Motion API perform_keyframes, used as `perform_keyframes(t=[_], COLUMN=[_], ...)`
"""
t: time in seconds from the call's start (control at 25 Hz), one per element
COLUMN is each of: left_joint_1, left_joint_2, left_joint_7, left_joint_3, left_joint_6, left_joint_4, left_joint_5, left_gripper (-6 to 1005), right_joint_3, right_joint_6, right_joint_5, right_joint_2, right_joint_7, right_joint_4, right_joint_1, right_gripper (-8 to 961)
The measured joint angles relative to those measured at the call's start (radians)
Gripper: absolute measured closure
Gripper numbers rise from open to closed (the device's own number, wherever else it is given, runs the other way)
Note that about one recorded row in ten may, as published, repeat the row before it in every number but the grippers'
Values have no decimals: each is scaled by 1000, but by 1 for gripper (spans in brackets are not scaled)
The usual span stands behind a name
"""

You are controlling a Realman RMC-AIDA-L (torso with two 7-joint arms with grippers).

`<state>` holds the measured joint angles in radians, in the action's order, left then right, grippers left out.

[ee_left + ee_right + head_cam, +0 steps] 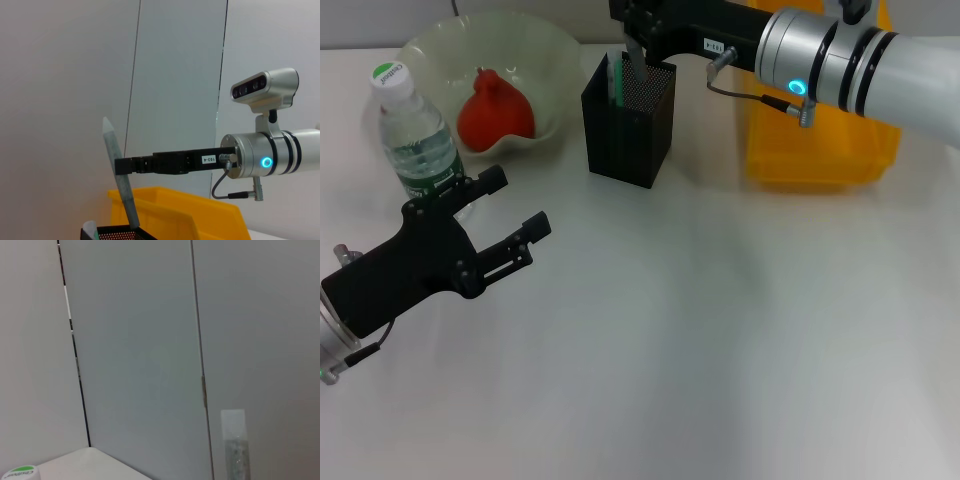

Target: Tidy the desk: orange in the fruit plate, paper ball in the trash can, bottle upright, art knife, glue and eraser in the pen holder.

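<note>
My right gripper (638,45) hangs over the black mesh pen holder (628,125), shut on the grey art knife (119,170), whose lower end dips into the holder (117,234). A green-and-white stick, likely the glue (615,80), stands inside it. The orange-red fruit (495,110) lies in the pale fruit plate (545,50). The bottle (415,140) stands upright with its green cap on. My left gripper (510,208) is open and empty, raised beside the bottle. The yellow trash can (820,150) sits at the back right. Paper ball and eraser are out of view.
The white desk (720,340) stretches out in front of the pen holder. My right arm (860,60) reaches across above the yellow bin. A grey wall panel (140,350) stands behind the desk.
</note>
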<state>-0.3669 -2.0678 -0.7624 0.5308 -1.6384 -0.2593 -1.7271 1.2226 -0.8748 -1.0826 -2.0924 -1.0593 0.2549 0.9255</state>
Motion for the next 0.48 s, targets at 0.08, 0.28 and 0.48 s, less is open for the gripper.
perform_keyframes(t=[0.08,0.28,0.48], left_joint_1=[0,-1,-1], left_joint_2=[0,0,2], left_joint_7=[0,0,-4], left_joint_3=[0,0,0], left_joint_6=[0,0,0], left_joint_4=[0,0,0], left_joint_5=[0,0,-1], left_gripper=[214,214,214], right_joint_3=[0,0,0], right_joint_6=[0,1,-8], right_joint_5=[0,1,1], right_joint_2=[0,0,0], right_joint_7=[0,0,1], right_joint_4=[0,0,3], right_joint_1=[0,1,-7], right_gripper=[679,663,648])
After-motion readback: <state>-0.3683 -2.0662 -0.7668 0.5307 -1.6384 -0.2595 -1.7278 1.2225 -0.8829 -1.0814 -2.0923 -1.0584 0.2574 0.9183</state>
